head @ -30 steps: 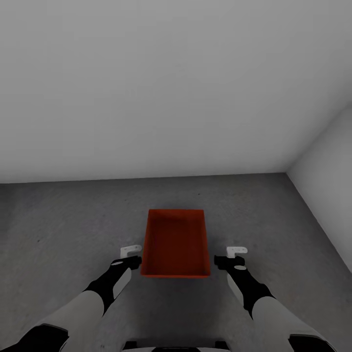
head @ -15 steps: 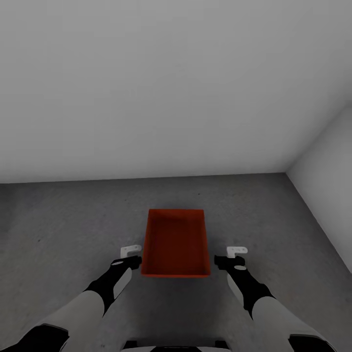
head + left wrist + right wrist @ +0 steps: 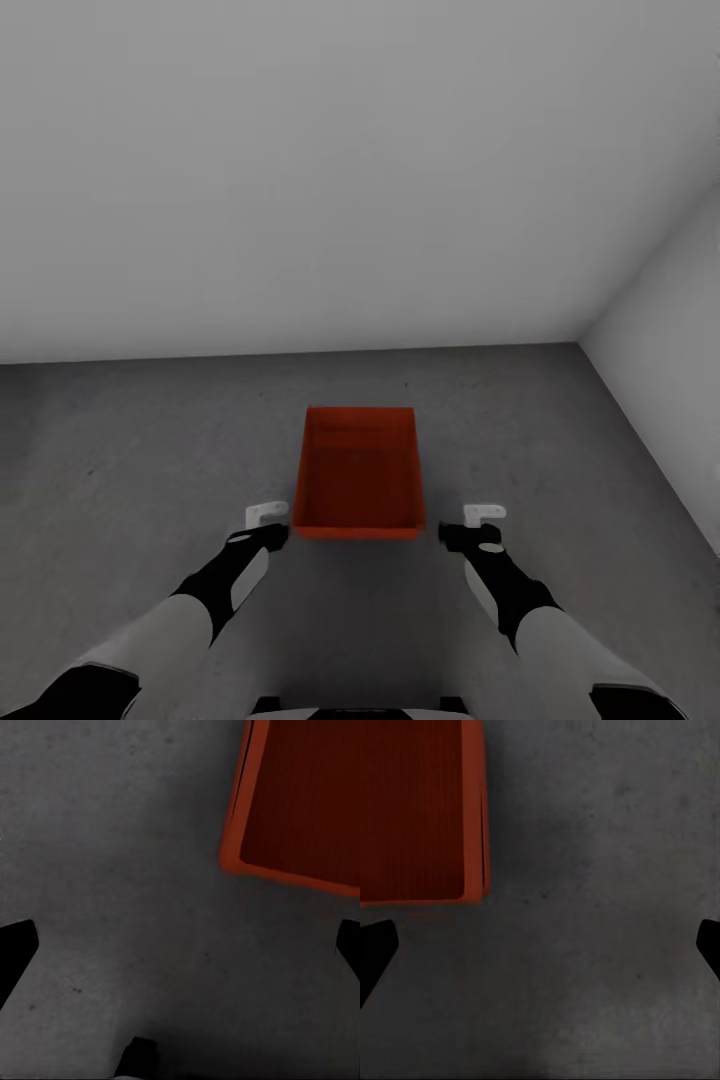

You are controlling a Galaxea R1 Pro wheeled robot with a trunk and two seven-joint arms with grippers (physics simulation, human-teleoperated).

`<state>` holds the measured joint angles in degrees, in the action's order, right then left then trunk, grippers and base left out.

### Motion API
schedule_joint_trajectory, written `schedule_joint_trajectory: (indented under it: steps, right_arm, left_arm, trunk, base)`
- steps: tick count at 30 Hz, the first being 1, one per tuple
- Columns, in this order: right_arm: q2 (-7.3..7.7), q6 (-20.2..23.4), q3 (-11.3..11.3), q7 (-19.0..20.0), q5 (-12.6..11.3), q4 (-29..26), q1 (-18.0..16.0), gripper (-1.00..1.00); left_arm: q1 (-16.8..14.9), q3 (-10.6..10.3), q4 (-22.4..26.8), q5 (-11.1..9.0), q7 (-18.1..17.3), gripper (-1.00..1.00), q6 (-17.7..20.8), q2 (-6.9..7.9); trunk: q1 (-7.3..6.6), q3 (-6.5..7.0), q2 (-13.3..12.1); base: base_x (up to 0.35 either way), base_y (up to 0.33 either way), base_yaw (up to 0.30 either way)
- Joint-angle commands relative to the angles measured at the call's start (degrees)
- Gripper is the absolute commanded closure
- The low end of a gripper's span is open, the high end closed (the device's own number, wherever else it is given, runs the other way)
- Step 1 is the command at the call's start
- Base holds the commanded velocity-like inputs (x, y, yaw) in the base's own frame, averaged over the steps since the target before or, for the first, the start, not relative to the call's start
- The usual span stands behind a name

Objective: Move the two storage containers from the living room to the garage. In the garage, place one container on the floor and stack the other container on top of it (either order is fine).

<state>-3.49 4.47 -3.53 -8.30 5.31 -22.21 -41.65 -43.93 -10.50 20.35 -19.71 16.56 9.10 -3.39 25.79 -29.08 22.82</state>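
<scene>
The garage's pale grey walls (image 3: 330, 170) took up most of the head view, a plain back wall meeting a side wall at the right in a corner. Below them lay the floor (image 3: 130, 450), dark grey concrete, rough and speckled, with faint darker flecks that showed more clearly in both wrist views.

On that floor, a little short of the back wall and roughly centred between the two arms, sat the storage container (image 3: 358, 470). It was a red-orange rectangular bin, open at the top, with plain straight walls, its long axis running away from the robot. A second rim line just inside the outer edge was visible in the wrist views (image 3: 241, 810) (image 3: 480, 817), so it may have been two bins nested together; I could not tell for certain. The interior was darker red and held nothing. No label, brand or writing could be read on it.

The left gripper (image 3: 266, 520) hung just off the bin's near left corner, apart from it, its dark fingertips (image 3: 15, 945) spread wide at the edges of its wrist view with only floor between them. The right gripper (image 3: 482, 520) hung off the near right corner, a little farther from the bin, fingers (image 3: 375, 945) likewise spread wide and holding nothing.
</scene>
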Motion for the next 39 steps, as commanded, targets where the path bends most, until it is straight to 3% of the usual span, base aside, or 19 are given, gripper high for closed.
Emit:
schedule_joint_trajectory:
  steps: [1,25,29,32,35,37,39]
  right_arm:
    - [-0.05,0.4,-0.4,0.0,0.5,-0.1,0.0,-1.00]
    - [-0.02,0.6,-0.4,0.3,0.4,0.4,0.0,-1.00]
    - [0.44,0.6,-0.4,-0.1,0.5,4.4,0.0,-1.00]
    - [0.99,0.4,-0.4,-0.3,0.7,10.5,0.0,-1.00]
    - [2.49,0.3,-0.3,-0.4,0.9,19.1,0.0,-1.00]
    - [4.23,0.4,-0.3,-0.3,0.9,22.8,0.1,-1.00]
    - [5.79,0.4,-0.2,-0.2,0.9,23.7,0.4,-1.00]
  left_arm:
    - [0.0,-0.5,0.1,-0.4,0.4,-1.00,0.3,0.05]
    - [0.0,-0.5,-0.4,-0.7,0.5,-1.00,0.3,-0.03]
    - [0.0,-0.5,-2.2,-0.7,0.2,-1.00,0.1,-0.04]
    - [0.0,-0.5,-5.0,-0.6,-0.1,-1.00,-0.1,0.07]
    - [0.0,-0.5,-9.9,-0.6,-0.1,-1.00,-1.9,0.21]
    - [0.0,-0.5,-17.1,-0.7,0.0,-1.00,-3.7,1.36]
    - [0.3,-0.5,-19.3,-0.8,-0.1,-1.00,-3.9,3.12]
  trunk:
    - [0.00,-0.08,0.1]
    - [0.00,-0.08,0.1]
    - [0.00,-0.08,0.1]
    - [0.00,-0.08,0.1]
    - [0.00,-0.08,0.1]
    - [0.00,-0.08,0.1]
    - [0.00,-0.08,0.1]
  base:
    - [-0.341,0.000,0.000]
    - [-0.343,0.000,0.000]
    - [-0.261,0.000,0.000]
    - [-0.069,0.000,0.000]
    - [-0.021,0.000,0.000]
    - [-0.005,0.000,0.000]
    - [-0.002,0.000,0.000]
